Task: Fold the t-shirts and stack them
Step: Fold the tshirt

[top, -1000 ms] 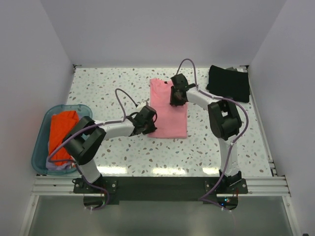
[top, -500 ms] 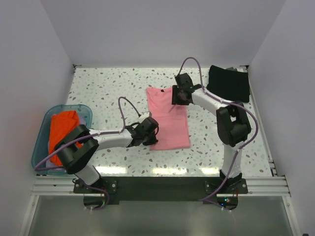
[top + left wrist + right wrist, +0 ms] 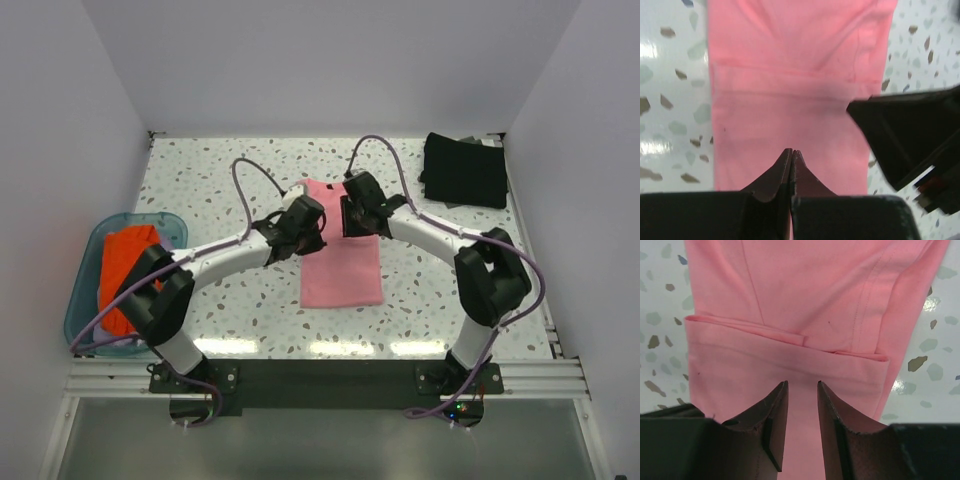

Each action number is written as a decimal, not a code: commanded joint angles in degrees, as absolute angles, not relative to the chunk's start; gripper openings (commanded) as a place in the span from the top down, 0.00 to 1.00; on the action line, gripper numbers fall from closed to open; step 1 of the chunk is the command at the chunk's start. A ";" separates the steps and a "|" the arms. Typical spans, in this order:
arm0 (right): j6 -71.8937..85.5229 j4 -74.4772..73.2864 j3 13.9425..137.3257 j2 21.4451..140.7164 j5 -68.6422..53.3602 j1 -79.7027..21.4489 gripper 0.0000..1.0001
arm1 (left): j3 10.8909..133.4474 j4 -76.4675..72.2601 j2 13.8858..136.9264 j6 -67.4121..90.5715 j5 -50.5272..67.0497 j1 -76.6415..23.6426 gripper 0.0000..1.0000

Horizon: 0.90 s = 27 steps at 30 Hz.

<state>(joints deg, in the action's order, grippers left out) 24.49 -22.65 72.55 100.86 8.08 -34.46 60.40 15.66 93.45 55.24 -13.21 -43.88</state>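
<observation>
The salmon-pink t-shirt lies as a long narrow strip on the speckled table. It fills both wrist views, with a cross fold edge over a seamed lower layer. My left gripper is over the strip's upper left part, its jaws shut with no cloth showing between the tips. My right gripper is close beside it over the upper right part, jaws a little open and empty above the cloth. The black t-shirt lies folded square at the far right.
A translucent blue tub at the left edge holds orange cloth. The right gripper's dark body shows close to the left gripper. White walls enclose the table on three sides.
The left gripper moved from the shirt's near left corner up to its upper part. The right gripper came nearer, so both now sit side by side. The shirt slid slightly nearer.
</observation>
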 commanded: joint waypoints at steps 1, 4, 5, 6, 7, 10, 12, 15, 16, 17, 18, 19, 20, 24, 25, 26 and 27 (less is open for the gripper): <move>24.52 -19.34 72.42 103.79 9.67 -33.75 0.66 | 65.12 13.98 99.04 51.95 -15.21 -40.35 1.00; 24.70 -19.51 72.95 107.13 12.21 -33.66 0.67 | 66.18 10.21 103.79 50.89 -14.24 -38.50 1.00; 24.96 -19.95 72.78 107.66 13.17 -33.66 0.67 | 66.27 9.76 105.80 50.89 -13.98 -38.06 1.00; 25.31 -19.78 72.34 107.93 13.97 -33.23 0.67 | 66.18 9.84 106.78 50.98 -13.97 -37.53 1.00; 25.83 -19.34 70.51 107.76 13.71 -32.96 0.67 | 66.01 10.02 107.48 51.24 -13.89 -37.27 1.00; 27.68 -17.49 67.08 106.62 12.57 -32.26 0.67 | 63.90 9.84 108.81 52.11 -14.32 -36.56 1.00; 28.56 -16.70 65.84 106.26 11.87 -32.26 0.67 | 62.41 10.19 109.07 52.64 -14.50 -35.95 1.00; 29.44 -15.65 63.03 104.25 11.08 -32.26 0.67 | 60.74 11.07 108.11 53.26 -14.59 -35.16 1.00; 29.62 -15.38 61.63 103.63 10.81 -32.26 0.66 | 60.21 11.25 107.58 53.35 -14.68 -35.24 1.00; 29.79 -15.29 61.18 102.49 9.94 -32.26 0.67 | 59.16 11.25 106.36 53.35 -14.85 -35.24 1.00; 29.88 -15.03 60.65 101.78 9.50 -32.26 0.66 | 58.45 11.16 105.83 53.35 -14.68 -35.16 1.00; 30.06 -14.77 59.60 101.17 8.97 -32.26 0.66 | 57.93 11.16 105.21 53.26 -14.50 -35.16 1.00; 30.67 -14.59 59.07 100.29 7.75 -32.26 0.67 | 56.96 11.16 104.25 53.17 -14.41 -35.16 1.00; 32.08 -13.71 56.08 95.64 4.75 -32.34 0.66 | 55.20 11.34 102.13 53.17 -12.84 -35.16 1.00; 32.08 -13.80 55.38 95.19 4.75 -32.34 0.66 | 54.67 11.16 101.52 53.43 -12.57 -35.07 1.00; 32.17 -14.06 55.28 94.84 4.57 -32.34 0.65 | 53.62 10.81 100.56 53.61 -12.39 -35.07 1.00; 32.25 -14.32 55.20 94.40 4.74 -32.17 0.65 | 53.27 10.64 100.29 53.61 -12.22 -35.07 1.00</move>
<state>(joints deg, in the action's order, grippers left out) 30.72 -14.66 55.88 97.54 5.80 -32.56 56.07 6.94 102.39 53.60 -12.21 -35.88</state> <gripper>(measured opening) 0.346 0.013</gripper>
